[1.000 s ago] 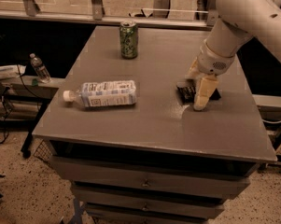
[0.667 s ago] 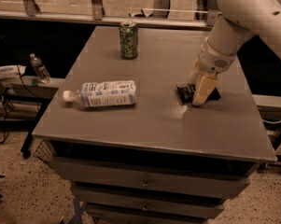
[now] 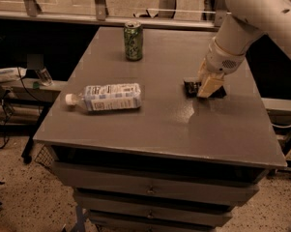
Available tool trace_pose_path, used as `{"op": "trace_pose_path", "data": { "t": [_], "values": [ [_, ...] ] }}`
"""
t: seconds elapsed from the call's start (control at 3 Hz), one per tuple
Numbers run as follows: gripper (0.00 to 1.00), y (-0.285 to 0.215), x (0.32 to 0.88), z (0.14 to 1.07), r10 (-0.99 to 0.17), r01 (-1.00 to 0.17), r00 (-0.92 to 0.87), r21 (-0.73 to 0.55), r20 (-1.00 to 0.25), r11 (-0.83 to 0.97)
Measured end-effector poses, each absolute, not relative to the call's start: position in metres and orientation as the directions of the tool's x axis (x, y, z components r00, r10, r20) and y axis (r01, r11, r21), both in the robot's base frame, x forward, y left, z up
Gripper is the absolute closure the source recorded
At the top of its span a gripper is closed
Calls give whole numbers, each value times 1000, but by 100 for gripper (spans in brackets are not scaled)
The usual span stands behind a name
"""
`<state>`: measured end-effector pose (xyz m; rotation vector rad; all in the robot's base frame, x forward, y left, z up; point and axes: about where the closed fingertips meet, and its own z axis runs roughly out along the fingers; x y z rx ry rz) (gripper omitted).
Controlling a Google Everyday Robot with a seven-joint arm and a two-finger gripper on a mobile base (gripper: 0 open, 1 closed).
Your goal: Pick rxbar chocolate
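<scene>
The rxbar chocolate (image 3: 190, 87) is a small flat black bar at the right middle of the grey table (image 3: 150, 124). My gripper (image 3: 208, 88), with tan fingers (image 3: 206, 87) on a white arm, comes down from the upper right and sits right on the bar, covering its middle. The gripper looks shut on the bar and holds it at or just above the table top. The bar's dark ends show to the left and right of the fingers.
A clear plastic bottle with a white-blue label (image 3: 109, 97) lies on its side at the left of the table. A green soda can (image 3: 133, 41) stands at the back. Drawers sit below the table's front edge. Clutter lies on the floor at the left.
My gripper has moved a little upward in the picture, and the black bar has shifted up with it. The bottle and the can have not moved.
</scene>
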<state>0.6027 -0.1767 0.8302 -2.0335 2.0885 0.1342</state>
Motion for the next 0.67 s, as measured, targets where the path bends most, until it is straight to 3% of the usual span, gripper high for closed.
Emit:
{"op": "trace_pose_path", "data": {
  "t": [0.67],
  "values": [
    [100,-188,611,908,-960,-964,43,-263,-275,32]
  ]
}}
